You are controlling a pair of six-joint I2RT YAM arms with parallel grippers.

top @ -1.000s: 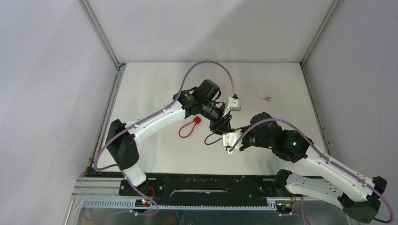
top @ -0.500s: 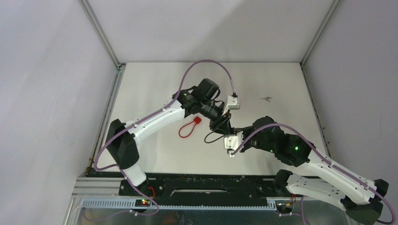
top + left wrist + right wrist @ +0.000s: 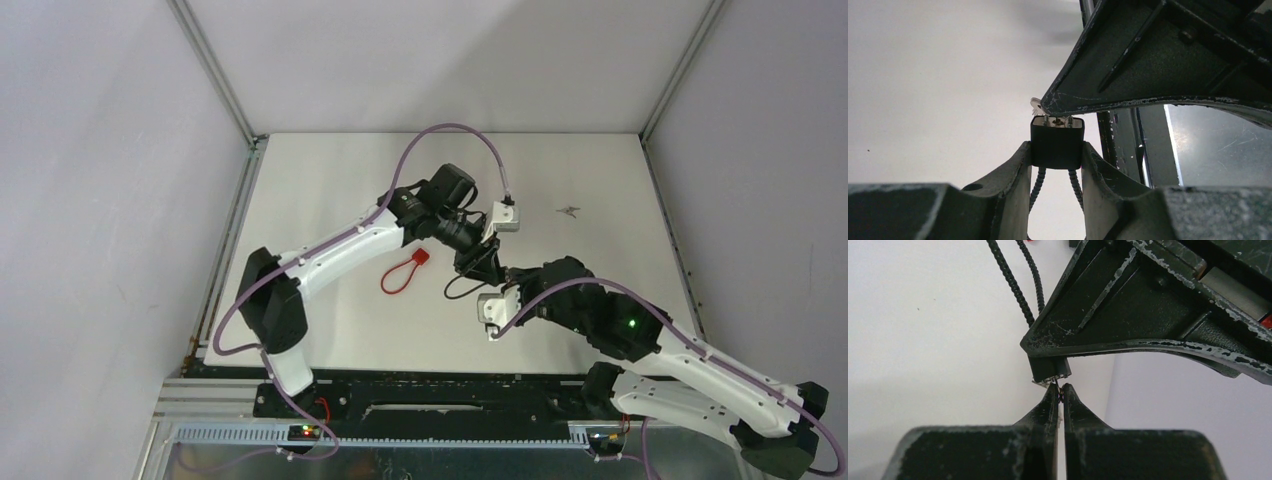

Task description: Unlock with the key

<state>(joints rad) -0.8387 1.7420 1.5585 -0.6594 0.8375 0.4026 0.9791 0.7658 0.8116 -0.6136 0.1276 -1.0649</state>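
Padlock [image 3: 1057,142]: clamped in left gripper [image 3: 1057,152], keyway end facing right gripper [image 3: 1060,393]. Key [image 3: 1036,105]: pinched in right gripper, shaft apparently in line with keyway, touching lock face.

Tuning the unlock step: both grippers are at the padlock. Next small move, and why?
Probably roll the right gripper to turn the key. It is pinched shut on the key at the keyhole face of the padlock, while the left gripper clamps the padlock body steady. Whether the key is fully seated is hard to tell.
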